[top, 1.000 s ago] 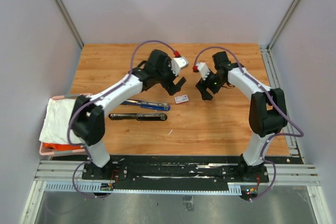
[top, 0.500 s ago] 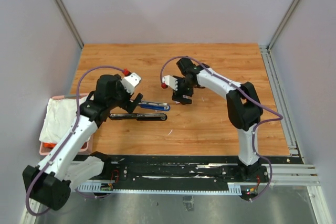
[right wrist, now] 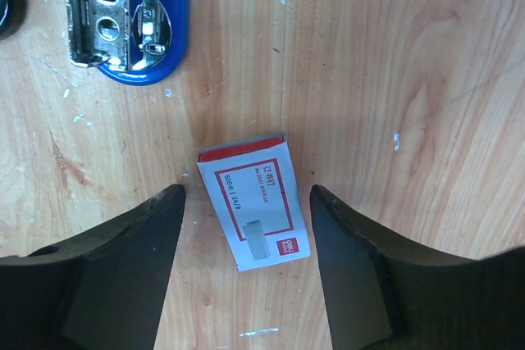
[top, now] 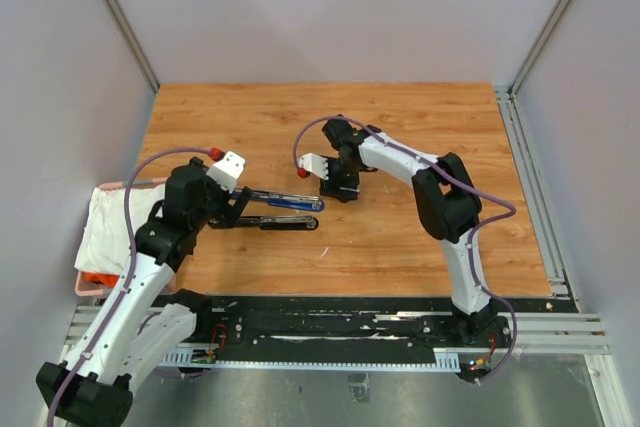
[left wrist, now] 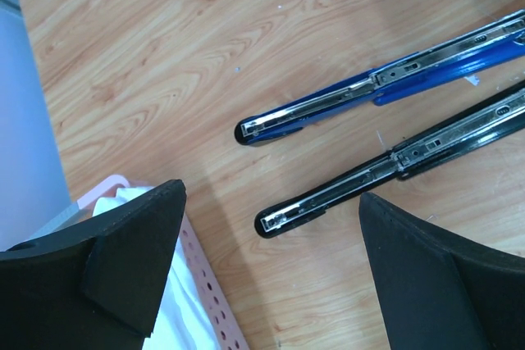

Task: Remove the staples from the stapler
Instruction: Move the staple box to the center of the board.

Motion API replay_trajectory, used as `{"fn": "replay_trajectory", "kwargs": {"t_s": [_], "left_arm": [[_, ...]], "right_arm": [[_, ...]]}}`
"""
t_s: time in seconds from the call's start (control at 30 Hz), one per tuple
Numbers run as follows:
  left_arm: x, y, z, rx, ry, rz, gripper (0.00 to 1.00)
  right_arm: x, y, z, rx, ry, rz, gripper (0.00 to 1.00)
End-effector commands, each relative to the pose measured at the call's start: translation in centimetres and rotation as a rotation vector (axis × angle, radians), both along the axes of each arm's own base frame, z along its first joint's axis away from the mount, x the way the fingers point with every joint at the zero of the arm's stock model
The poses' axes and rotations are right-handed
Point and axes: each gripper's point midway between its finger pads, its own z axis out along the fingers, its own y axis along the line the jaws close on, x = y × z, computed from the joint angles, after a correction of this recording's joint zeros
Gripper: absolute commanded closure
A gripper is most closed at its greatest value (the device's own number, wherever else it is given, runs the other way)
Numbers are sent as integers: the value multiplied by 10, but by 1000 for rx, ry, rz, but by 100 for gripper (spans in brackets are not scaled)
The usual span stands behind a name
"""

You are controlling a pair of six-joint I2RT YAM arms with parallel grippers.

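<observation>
**Jaws poised over staplers and box**

Blue stapler (left wrist: 369, 92) and black stapler (left wrist: 385, 170) lie side by side on the desk (top: 400, 237). Both are folded out long, with their metal rails facing up, which is likely how the staples are meant to be reached. No staples show plainly. Any left would sit in those rails, and the wrist views are not sharp enough to tell. A few pale flecks on the wood are too small to name.

The left jaws hang spread wide and hold nothing. They sit above the staplers' left ends, just beside the pink basket (left wrist: 209, 284) with its white cloth (left wrist: 176, 317). That looks like a line-up for pinning or lifting one stapler by its end.

The right jaws hang over the red-and-white box (right wrist: 254, 206), just off the blue stapler's other end. They are parted with one finger on each side of the box, close to its edges but not gripping it. Straddling it this way suggests the box is to be picked up or nudged aside. That would be a side step, since the box of staples is not the stapler.
</observation>
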Motion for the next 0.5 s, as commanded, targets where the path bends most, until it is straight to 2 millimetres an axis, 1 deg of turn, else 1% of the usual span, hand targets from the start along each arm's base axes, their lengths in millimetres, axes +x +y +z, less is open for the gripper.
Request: {"fn": "replay_trajectory", "kwargs": {"t_s": [0.0,0.23,0.37,0.47], "left_arm": [[4,9,6,-2,-36,52,2],[5,11,4,3,-41,66,2],[4,13,2,5,-40,72,2],[5,13,1,6,-40,74,2]], "right_arm": [[3,-15,-20,-55,34,-31,37],[33,-40,-16,-50,-13,-140,38],[50,-52,-12,-30,-41,-191,44],[52,-52,-10,4,-25,-197,45]]}}
